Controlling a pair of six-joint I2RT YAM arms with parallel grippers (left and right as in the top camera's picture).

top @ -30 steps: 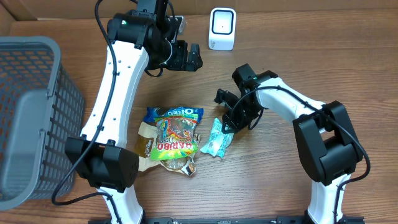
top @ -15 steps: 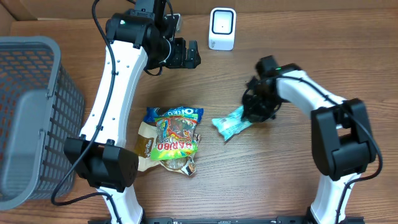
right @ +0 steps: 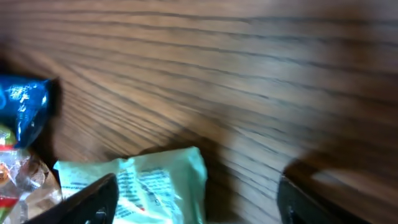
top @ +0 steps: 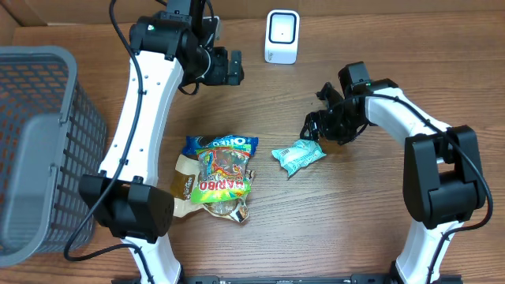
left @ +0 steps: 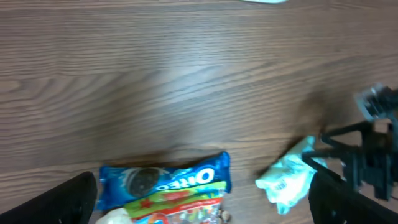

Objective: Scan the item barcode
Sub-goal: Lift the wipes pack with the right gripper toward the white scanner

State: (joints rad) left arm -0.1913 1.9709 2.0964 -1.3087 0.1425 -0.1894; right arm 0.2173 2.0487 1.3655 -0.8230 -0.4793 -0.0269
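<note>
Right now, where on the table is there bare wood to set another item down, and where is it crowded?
Bare wood lies between the scanner and the Oreo pack, and from the mint packet to the near edge. It is crowded at the snack pile and where the jaws of the right arm hover beside the mint packet.

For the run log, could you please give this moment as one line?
left pincer: open, empty | right pincer: open, beside green packet | green packet: on table | scanner: nothing presented
</note>
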